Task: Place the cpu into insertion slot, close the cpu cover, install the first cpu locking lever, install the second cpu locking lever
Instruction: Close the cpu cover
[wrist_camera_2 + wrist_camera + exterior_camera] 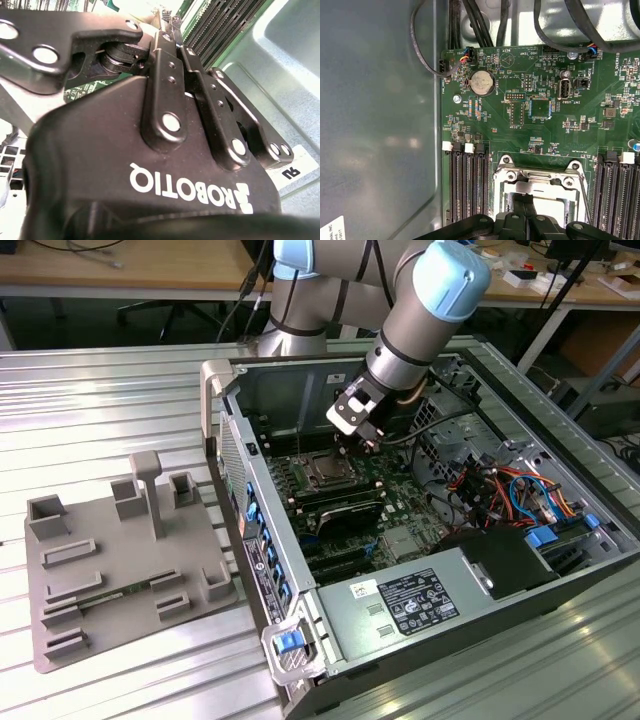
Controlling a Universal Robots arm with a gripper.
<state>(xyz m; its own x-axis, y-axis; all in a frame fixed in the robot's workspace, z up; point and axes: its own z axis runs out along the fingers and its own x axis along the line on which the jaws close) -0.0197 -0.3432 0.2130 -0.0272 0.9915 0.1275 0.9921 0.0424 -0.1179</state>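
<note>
1 gripper [523,199], 1 slot [505,169], 1 cover [545,174], 1 cpu [555,205]. Slot sits in green board [495,125] between 2 banks of memory slots [465,185]. Case wall [380,125] well apart, cables [440,425] near arm. Cover lies flat, grey cpu in its cut-out. Gripper pinched fully together, grips nothing, tips just over cpu.

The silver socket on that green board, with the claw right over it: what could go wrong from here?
1. The gripper hangs right over the cpu cover; an off-centre push could bend that thin frame.
2. Memory slots flank it closely on both sides, so a sideways slip might strike them.
3. Black cables hang close to the arm and could snag.
</note>
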